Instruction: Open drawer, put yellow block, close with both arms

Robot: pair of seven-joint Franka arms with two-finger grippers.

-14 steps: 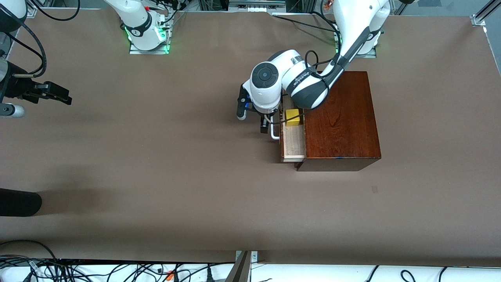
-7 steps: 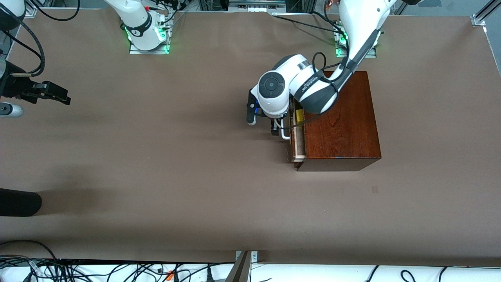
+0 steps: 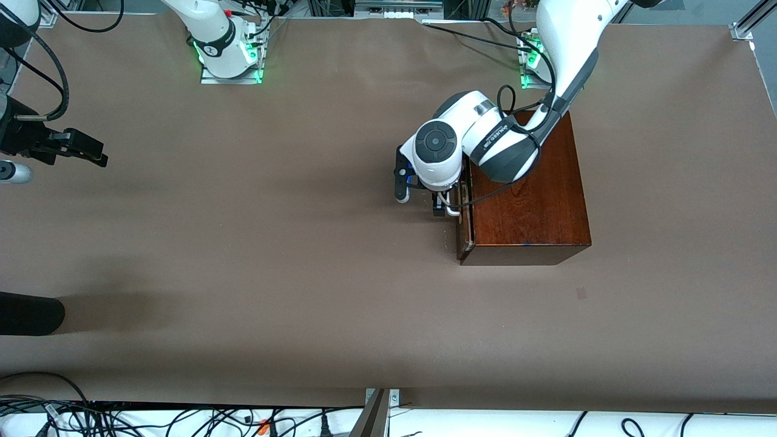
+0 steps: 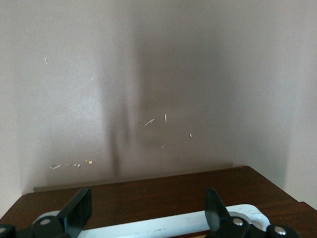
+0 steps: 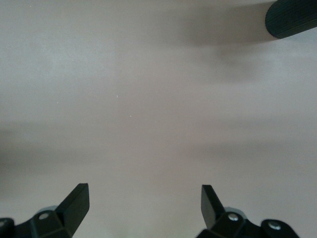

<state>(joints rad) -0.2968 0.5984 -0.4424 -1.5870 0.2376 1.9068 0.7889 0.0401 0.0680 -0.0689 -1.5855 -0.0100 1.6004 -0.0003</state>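
The left claw [image 3: 445, 208] stands open around the shut drawer's white handle [image 4: 163, 225], and the open, empty right claw [image 3: 91, 153] waits over the bare counter [image 3: 273, 273].

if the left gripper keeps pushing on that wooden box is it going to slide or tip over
The wooden box looks broad, low and solid, so tipping seems unlikely. It might creep along the brown table cover, since nothing visibly braces it. The left gripper, open, straddles the white handle high on the front, which favours toppling more than a low push would.
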